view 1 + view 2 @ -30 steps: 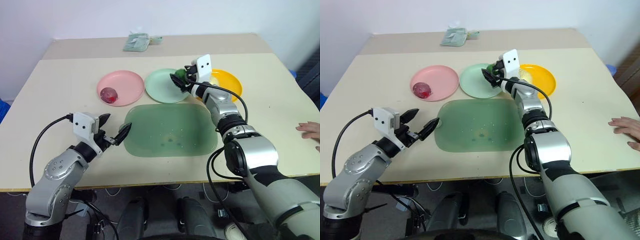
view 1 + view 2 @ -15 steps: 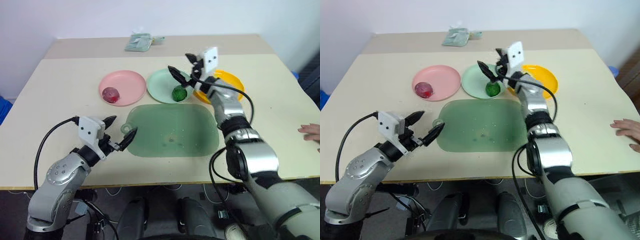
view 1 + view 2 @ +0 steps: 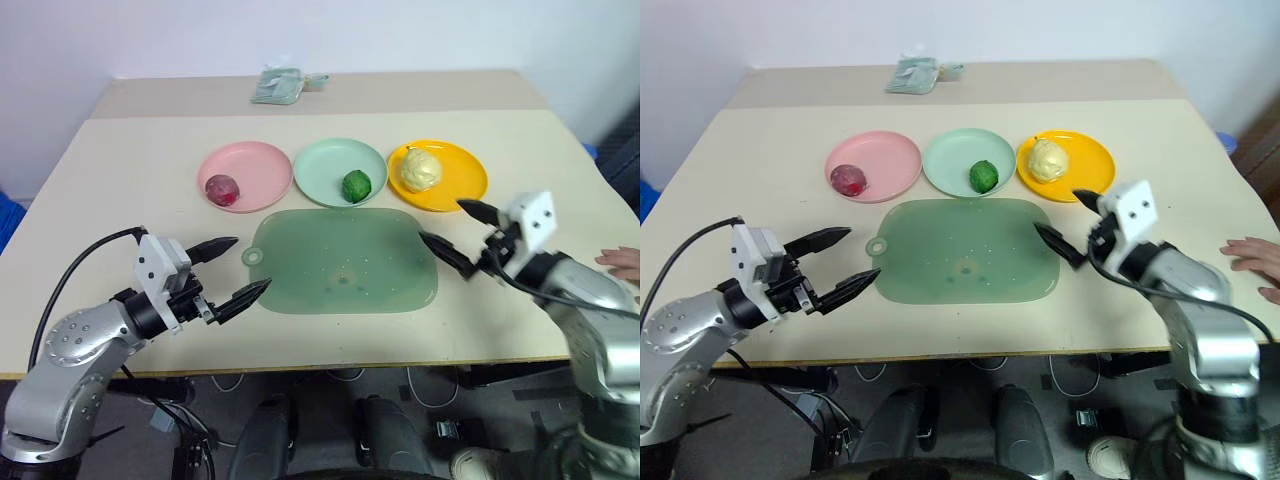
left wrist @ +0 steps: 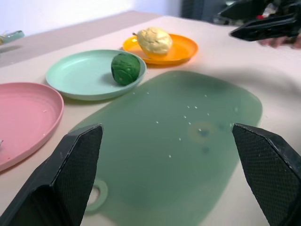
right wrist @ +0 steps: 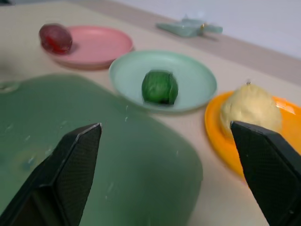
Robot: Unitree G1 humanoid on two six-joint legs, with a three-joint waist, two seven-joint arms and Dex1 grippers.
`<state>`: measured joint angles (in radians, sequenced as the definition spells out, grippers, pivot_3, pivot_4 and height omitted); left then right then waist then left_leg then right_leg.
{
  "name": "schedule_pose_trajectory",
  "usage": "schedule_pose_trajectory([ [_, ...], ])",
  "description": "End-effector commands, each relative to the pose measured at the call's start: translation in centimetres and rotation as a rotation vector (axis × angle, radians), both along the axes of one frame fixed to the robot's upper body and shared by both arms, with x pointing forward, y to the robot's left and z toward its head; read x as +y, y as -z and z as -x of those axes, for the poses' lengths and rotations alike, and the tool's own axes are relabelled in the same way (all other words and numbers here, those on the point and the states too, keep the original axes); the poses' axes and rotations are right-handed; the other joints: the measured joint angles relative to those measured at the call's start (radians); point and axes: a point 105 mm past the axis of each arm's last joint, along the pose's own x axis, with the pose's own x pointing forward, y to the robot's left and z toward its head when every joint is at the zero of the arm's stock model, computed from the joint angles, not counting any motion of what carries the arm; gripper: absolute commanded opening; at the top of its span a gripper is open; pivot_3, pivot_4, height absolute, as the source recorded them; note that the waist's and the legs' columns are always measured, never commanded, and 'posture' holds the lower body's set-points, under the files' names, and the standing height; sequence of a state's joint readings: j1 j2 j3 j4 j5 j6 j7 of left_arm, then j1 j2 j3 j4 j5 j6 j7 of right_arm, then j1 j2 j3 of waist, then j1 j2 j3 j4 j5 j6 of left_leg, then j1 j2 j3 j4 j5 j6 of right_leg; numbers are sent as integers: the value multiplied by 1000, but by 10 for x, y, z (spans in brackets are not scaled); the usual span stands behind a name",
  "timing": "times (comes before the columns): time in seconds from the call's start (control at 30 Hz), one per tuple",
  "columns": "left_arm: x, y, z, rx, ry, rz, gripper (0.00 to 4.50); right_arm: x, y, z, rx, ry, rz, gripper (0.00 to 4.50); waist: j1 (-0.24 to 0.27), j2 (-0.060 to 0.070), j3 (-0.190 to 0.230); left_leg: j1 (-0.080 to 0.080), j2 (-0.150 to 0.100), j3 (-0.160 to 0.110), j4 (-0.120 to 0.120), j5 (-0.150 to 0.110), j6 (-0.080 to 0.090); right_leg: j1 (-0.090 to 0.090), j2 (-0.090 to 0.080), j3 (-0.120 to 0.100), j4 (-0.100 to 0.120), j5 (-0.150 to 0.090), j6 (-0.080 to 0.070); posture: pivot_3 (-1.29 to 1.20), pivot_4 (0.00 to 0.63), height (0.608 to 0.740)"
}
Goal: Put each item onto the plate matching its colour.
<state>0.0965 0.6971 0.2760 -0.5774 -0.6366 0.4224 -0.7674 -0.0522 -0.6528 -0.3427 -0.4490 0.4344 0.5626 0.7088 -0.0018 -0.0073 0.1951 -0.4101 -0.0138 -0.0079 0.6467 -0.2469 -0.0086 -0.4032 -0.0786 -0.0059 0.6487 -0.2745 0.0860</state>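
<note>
Each item sits on its matching plate beyond the green mat point(image 3: 342, 275): red fruit point(image 3: 221, 189) on pink, green ball point(image 3: 356, 185) on mint, pear point(image 3: 420, 169) on orange; both grippers point(image 3: 232, 272) point(image 3: 455, 234) flank the mat, jaws wide, empty

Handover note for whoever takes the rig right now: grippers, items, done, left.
Left gripper: open, empty, near the mat's handle end.
Right gripper: open, empty, at the mat's other end.
Red fruit sits on the pink plate.
Green ball sits on the mint plate.
Yellow pear sits on the orange plate.
Done: all three items are on matching plates.
Left: nothing to place, by the look of it. A person's hand rests on the table edge beside the right arm, so mind it when moving.
</note>
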Motion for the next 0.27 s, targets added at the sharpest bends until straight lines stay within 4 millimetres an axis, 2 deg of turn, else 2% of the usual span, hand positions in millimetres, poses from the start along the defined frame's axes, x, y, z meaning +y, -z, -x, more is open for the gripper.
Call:
schedule_pose_trajectory([
  [0.03,8,-7,6,-12,6,-21,4500,-19,-14,21,-24,37,29,4456,7,0,0,0,0,1,0,0,1,0,0,0,-1,0,0,0,150,740],
  [0.13,8,-4,5,2,10,-22,4500,-29,-10,30,3,46,48,4456,7,0,0,0,0,2,2,0,1,1,0,1,-1,0,0,0,150,740],
  [0.27,4,-2,3,13,28,-19,4500,-40,-9,29,8,63,59,4456,9,0,0,2,1,2,3,0,1,2,1,1,-1,0,-1,0,150,740],
])
